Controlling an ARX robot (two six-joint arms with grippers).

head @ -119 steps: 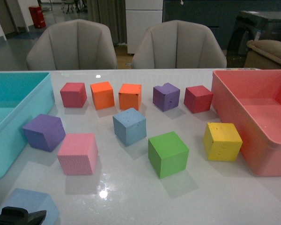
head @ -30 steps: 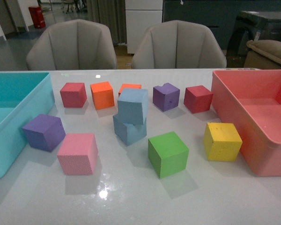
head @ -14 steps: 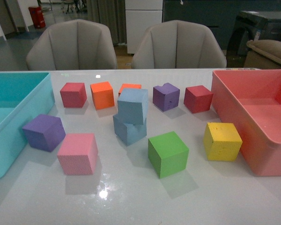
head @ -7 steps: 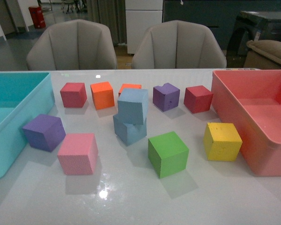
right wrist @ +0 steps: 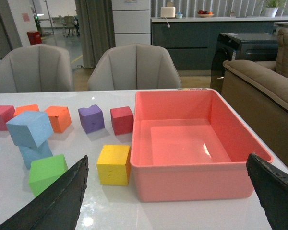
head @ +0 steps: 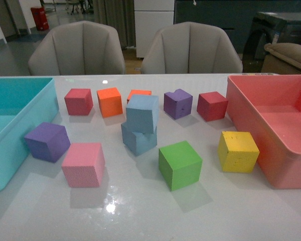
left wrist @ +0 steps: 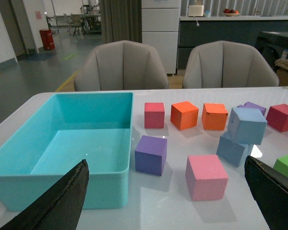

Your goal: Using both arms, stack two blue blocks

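1. Two blue blocks stacked near the middle of the white table [head: 140, 216]: upper blue block [head: 142, 113] on the lower blue block [head: 138, 138], turned askew and overhanging, touching only each other and the tabletop.
2. Both stacked, free of either arm; seen again from the left wrist view and the right wrist view.
3. Teal bin [head: 17, 150] at the left edge of the table, open-topped, nothing visible inside it from the left wrist view.
4. Pink bin [head: 251, 135] at the right edge, likewise showing only its bare floor in the right wrist view.
5. Loose on the table between the bins, none inside either: red cube [head: 79, 101], orange cube [head: 109, 102] and a second orange cube [head: 138, 93] partly hidden behind the stack, notched purple cube [head: 178, 104], dark red cube [head: 211, 106] in the back row.
6. Nearer: purple cube [head: 47, 141] just beside the teal bin, pink cube [head: 83, 164], green cube [head: 179, 165], yellow cube [head: 238, 151] just beside the pink bin.
7. Left gripper [left wrist: 165, 201] spread wide, fingers at the frame's lower corners, holding nothing.
8. Right gripper [right wrist: 168, 201] spread wide too, empty, well apart from the stack.
9. Neither arm visible in the front view.
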